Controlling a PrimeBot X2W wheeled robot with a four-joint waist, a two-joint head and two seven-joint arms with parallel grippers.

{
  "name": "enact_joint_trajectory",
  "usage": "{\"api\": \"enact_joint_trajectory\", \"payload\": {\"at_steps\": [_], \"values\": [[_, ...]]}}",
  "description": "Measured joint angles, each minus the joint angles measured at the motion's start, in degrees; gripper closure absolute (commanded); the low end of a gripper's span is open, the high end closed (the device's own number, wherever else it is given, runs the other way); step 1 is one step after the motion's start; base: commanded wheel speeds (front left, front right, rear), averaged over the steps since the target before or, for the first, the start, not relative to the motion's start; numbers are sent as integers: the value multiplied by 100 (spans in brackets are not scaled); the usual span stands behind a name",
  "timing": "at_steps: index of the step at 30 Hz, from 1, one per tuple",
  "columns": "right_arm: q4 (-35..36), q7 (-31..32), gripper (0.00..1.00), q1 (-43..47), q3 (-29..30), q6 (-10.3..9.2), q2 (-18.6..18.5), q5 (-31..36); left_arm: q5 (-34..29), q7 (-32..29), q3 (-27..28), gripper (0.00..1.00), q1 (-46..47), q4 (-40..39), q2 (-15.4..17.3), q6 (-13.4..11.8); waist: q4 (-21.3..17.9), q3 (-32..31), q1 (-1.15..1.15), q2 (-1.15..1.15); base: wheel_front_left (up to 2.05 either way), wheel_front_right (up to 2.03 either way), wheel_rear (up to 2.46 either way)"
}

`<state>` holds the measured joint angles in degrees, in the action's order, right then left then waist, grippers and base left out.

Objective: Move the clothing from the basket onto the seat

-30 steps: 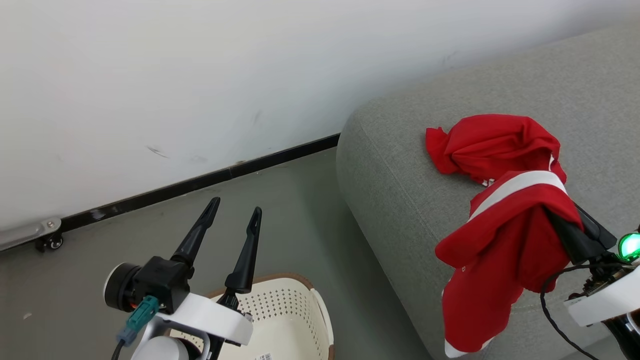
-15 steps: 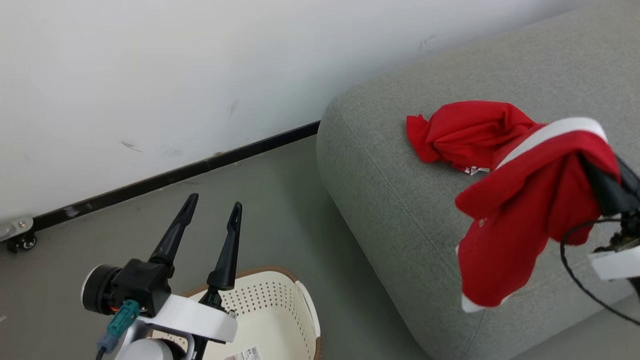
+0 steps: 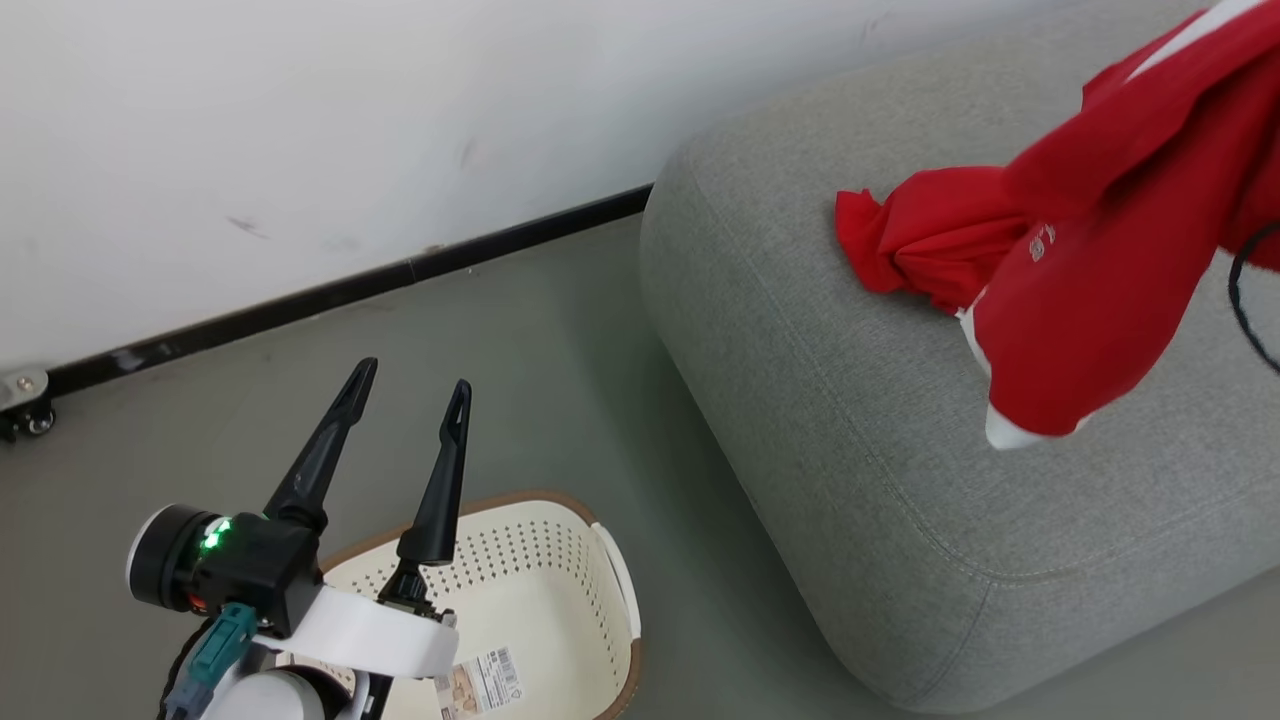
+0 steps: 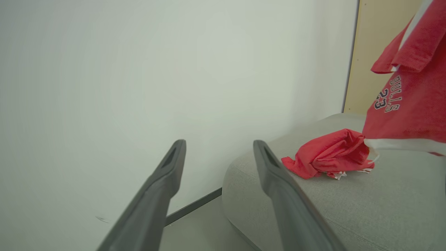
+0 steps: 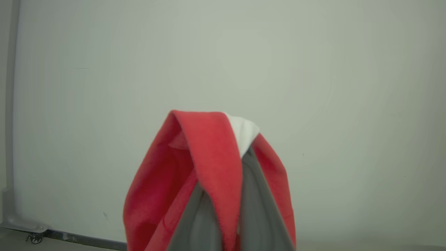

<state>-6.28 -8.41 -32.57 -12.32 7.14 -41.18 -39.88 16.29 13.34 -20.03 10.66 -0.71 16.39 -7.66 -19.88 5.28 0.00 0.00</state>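
One red garment of the clothing (image 3: 920, 245) (image 4: 329, 153) lies crumpled on the grey seat (image 3: 850, 450) (image 4: 348, 202). A second red garment with white trim and small print (image 3: 1100, 290) (image 4: 407, 104) hangs in the air above the seat, next to the lying one. My right gripper (image 5: 244, 164) is shut on it, and the fabric (image 5: 209, 167) drapes over the fingers. My left gripper (image 3: 412, 378) (image 4: 219, 144) stands open with nothing in it, above the far rim of the cream basket (image 3: 520, 497). Inside the basket I see just a barcode label (image 3: 480, 680).
The basket sits on grey floor (image 3: 560, 380) left of the seat. A white wall with a black baseboard (image 3: 400, 275) runs behind. A small caster wheel (image 3: 25, 420) stands at the far left. A beige panel (image 4: 376, 52) rises behind the seat.
The right gripper has carried the hanging garment up and to the right over the seat, passing out of the head view. The head camera has shifted. The left gripper stays open over the basket.
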Motion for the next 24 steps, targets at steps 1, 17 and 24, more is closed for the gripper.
{"api": "enact_joint_trajectory", "payload": {"at_steps": [1,17,24], "values": [[-59,53,100,-108,23,0,9,-3,-2,-25,0,0,1,-32,19,-5,11,36,0,0,0,0,0],[-1792,928,100,-1546,606,-1,92,294,-235,-376,118,0,32,-587,331,-143,260,583,0,0,0,0,0],[-2372,942,100,-2151,920,-1,26,876,-339,-588,88,0,48,-864,489,-143,455,832,0,0,0,0,0]]}}
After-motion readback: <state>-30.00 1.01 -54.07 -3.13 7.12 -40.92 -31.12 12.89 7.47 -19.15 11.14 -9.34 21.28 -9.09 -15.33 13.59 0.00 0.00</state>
